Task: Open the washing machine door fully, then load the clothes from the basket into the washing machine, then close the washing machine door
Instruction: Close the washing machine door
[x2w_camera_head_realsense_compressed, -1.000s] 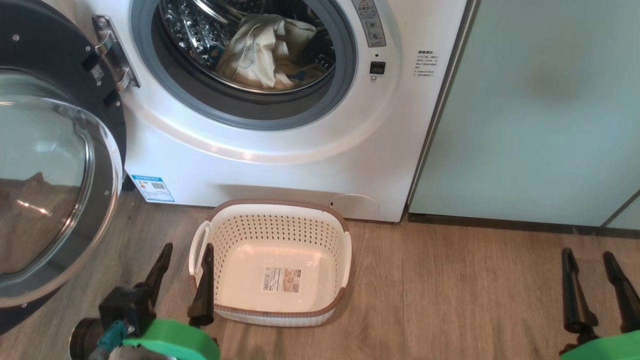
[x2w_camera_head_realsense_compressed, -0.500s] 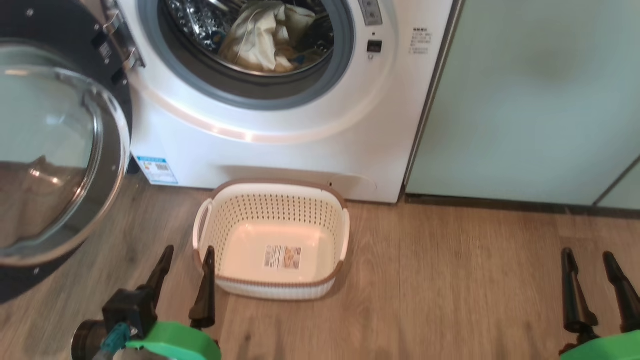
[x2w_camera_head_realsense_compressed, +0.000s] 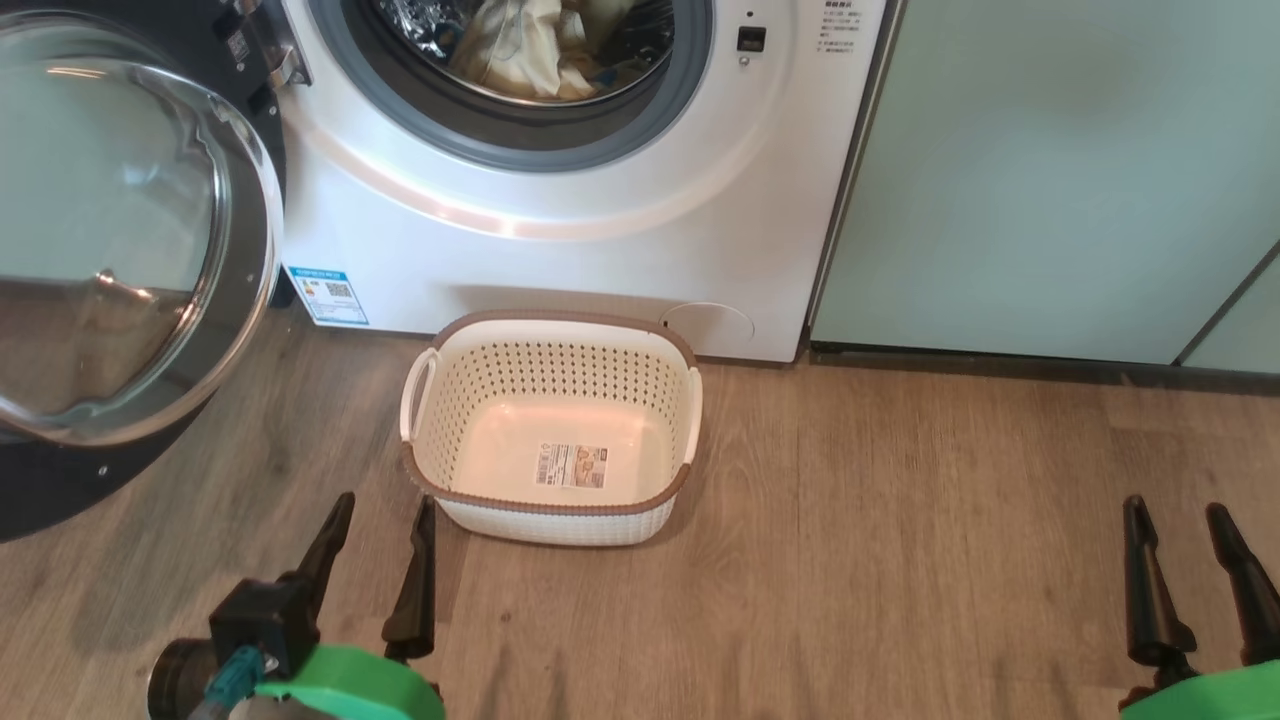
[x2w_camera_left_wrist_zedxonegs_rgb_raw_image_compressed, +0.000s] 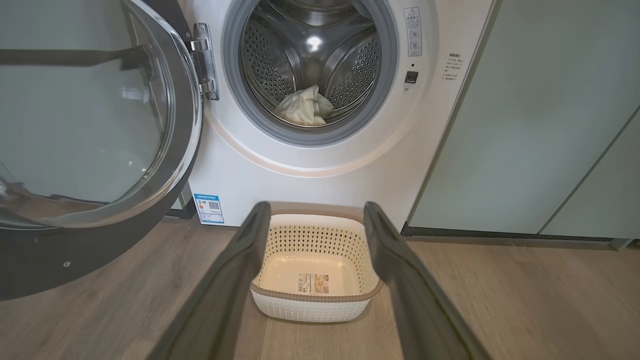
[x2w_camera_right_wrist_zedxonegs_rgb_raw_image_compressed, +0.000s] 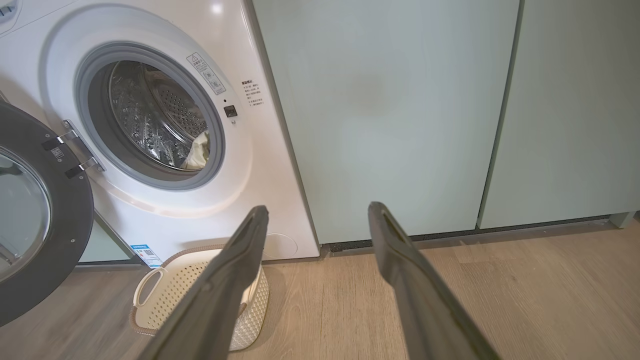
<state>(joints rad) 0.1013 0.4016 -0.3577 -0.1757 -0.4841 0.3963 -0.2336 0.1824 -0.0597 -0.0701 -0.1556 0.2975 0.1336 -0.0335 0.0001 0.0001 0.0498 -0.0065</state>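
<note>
Basket sits empty on the floor just in front of the washing machine and the clothes are in the drum, so prob only the closing is left. Door hangs swung wide on its hinge at the machine's left. L claw and R claw are both spread wide w/ nothing in them, well above the floor. L one is still well back from the basket, R one well apart over by the cabinet. Risks as I judge them: (1) in the head view the cloth looks bunched close to the grey gasket; if a fold hangs over the lip, the door shuts on it and won't latch. (2) Door's centre is domed glossy glass, so a fingertip pushing there could skid off; black rim is the safer spot. (3) Weak push = door rebounds and ends ajar. (4) L arm swinging over to the door could knock the light basket, or the door's lower rim could clip it coming round; can't tell the clearance. (5) Spread fingers could snag at the hinge side.
</note>
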